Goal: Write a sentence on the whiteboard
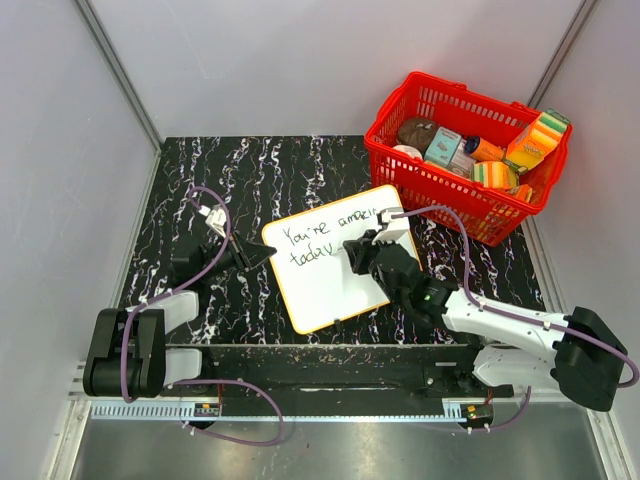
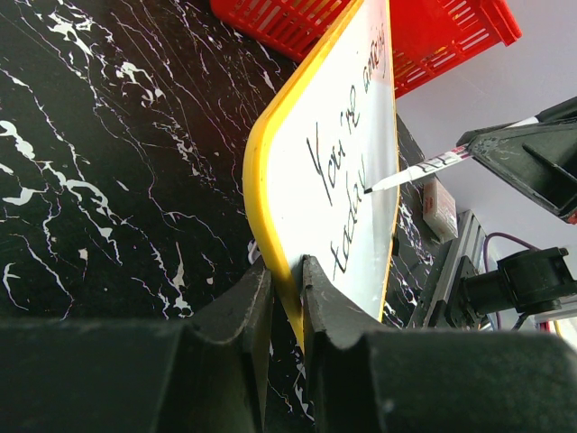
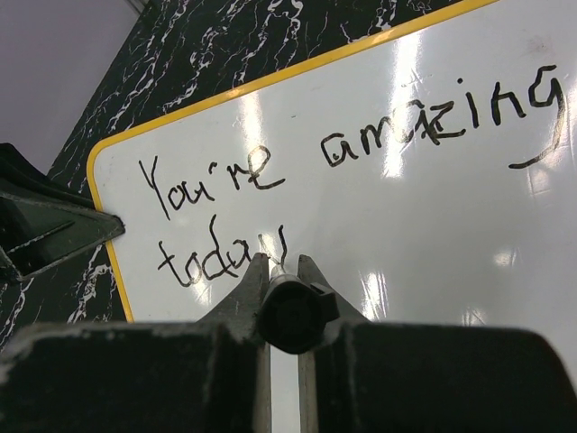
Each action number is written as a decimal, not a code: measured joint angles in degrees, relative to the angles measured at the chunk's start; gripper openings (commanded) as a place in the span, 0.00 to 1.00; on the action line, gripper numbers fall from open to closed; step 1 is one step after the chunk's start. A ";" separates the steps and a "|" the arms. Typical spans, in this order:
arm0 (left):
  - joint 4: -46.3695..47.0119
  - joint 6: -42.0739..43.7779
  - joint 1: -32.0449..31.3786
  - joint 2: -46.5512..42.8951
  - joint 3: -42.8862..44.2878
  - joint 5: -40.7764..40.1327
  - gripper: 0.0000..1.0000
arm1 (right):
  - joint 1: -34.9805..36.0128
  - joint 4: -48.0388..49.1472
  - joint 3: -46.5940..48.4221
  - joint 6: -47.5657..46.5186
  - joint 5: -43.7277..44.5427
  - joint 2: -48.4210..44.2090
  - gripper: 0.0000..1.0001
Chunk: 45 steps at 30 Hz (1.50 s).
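The whiteboard (image 1: 325, 262) is held up above the black marbled table, white with a yellow rim, bearing "You're amazing today" in black ink. My left gripper (image 1: 262, 256) is shut on its left rim, one finger on each face of the whiteboard (image 2: 338, 171). My right gripper (image 1: 358, 252) is shut on a black marker (image 3: 290, 311). In the left wrist view the marker (image 2: 416, 170) comes in from the right with its tip touching the board at the end of "today". The right wrist view shows the whiteboard (image 3: 406, 207) with the tip by the last letter.
A red basket (image 1: 465, 155) with jars, sponges and packets stands at the back right, close to the board's far corner. Cables loop over both arms. Grey walls enclose the table on three sides.
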 measured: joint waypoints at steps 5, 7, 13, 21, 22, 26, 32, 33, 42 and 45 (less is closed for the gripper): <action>-0.02 0.00 0.00 0.00 0.00 0.02 0.00 | 0.00 -0.28 -0.44 0.63 -0.96 -0.31 0.00; -0.02 0.00 0.00 0.00 0.00 0.00 0.00 | 0.00 -0.28 -0.81 0.92 -1.29 -0.55 0.00; -0.02 0.00 0.00 0.00 0.00 0.00 0.00 | 0.00 -0.68 -1.79 1.77 -2.69 -1.33 0.00; -0.02 0.00 0.00 0.00 0.00 0.00 0.00 | 0.00 -1.05 -2.38 2.45 -4.46 -1.86 0.00; 0.02 0.00 0.00 0.00 0.00 0.00 0.00 | 0.00 -1.07 -2.64 2.45 -4.90 -2.19 0.00; 0.09 0.00 0.00 0.00 0.00 0.04 0.00 | 0.00 -1.49 -6.12 2.40 -7.02 -6.49 0.00; 0.11 0.00 0.00 0.00 0.00 0.04 0.00 | 0.00 -2.54 -8.57 2.38 -7.78 -19.65 0.00; 0.11 0.00 0.00 0.00 0.00 0.04 0.00 | 0.00 -2.49 -8.57 2.36 -7.74 -21.24 0.00; 0.11 0.00 0.00 0.00 0.00 0.04 0.11 | 0.00 -5.05 -8.57 2.40 -6.43 -27.28 0.00; 0.11 0.00 0.00 0.00 0.00 0.04 0.29 | 0.00 -6.21 -8.57 2.51 -6.29 -27.23 0.00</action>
